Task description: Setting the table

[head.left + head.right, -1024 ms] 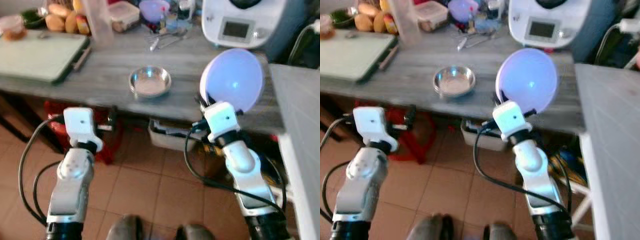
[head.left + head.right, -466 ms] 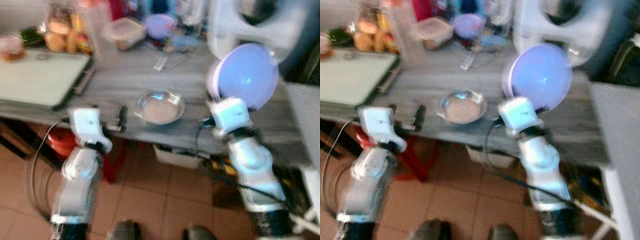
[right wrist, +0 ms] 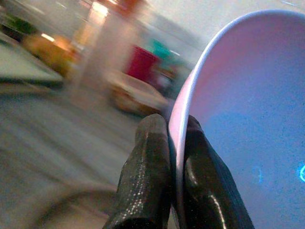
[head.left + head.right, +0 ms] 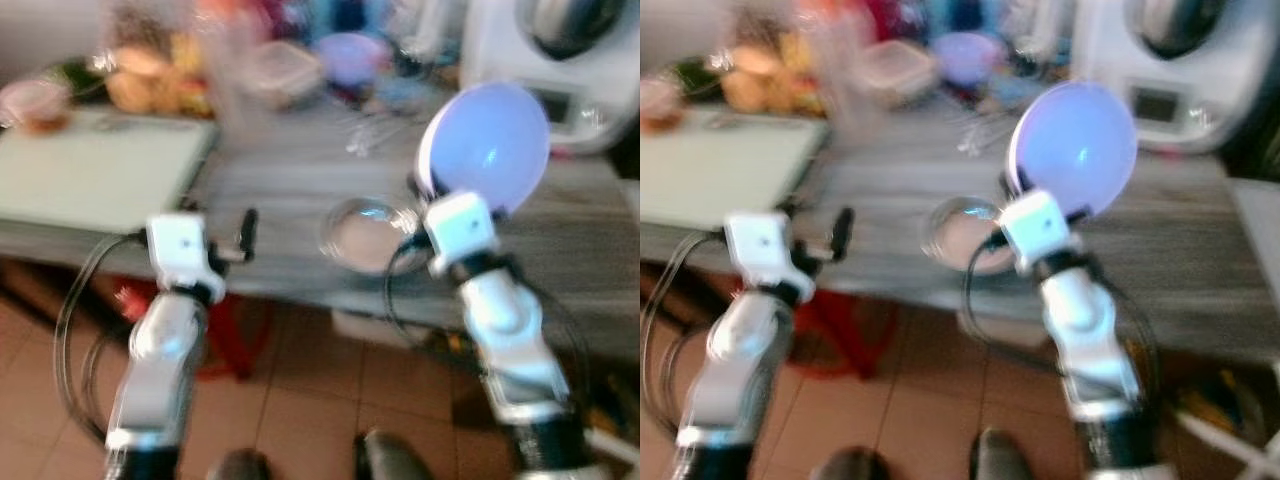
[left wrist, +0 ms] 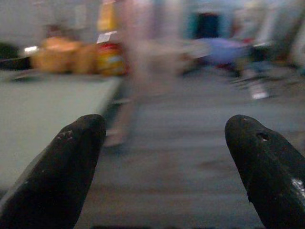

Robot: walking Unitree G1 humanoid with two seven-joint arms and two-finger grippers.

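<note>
Right wrist view: right gripper (image 3: 175, 162) pinched tight on rim of lavender bowl (image 3: 248, 119), one black finger (image 3: 145, 181) outside the wall, the other inside; rim held edge-on, bowl tilted up on its side rather than level

Left eye view, blurred: same bowl (image 4: 487, 146) carried up in front of right wrist, above the near part of the grey wooden table (image 4: 290, 190), not resting on it. Steel dish (image 4: 365, 233) sitting on table near front edge, just beside and partly behind the right wrist housing. Green cutting board (image 4: 95, 180) flat on table's left side. Clutter along far edge: fruit, clear containers, a second lavender bowl (image 4: 350, 55), loose cutlery (image 4: 375, 140), white kitchen appliance (image 4: 560, 60) at far right; detail too smeared to sort further

Left gripper (image 5: 167, 157) empty, fingers spread wide, pointed along tabletop toward cutting board's edge; in head view held low at table's front edge, left of steel dish

Progress, as judged: early. One bowl in hand and not yet set down; steel dish possibly already placed, cannot confirm. No laid setting visible, cutlery lying in far clutter. Left to do: lower and level bowl onto open table, release, then fetch further pieces
</note>
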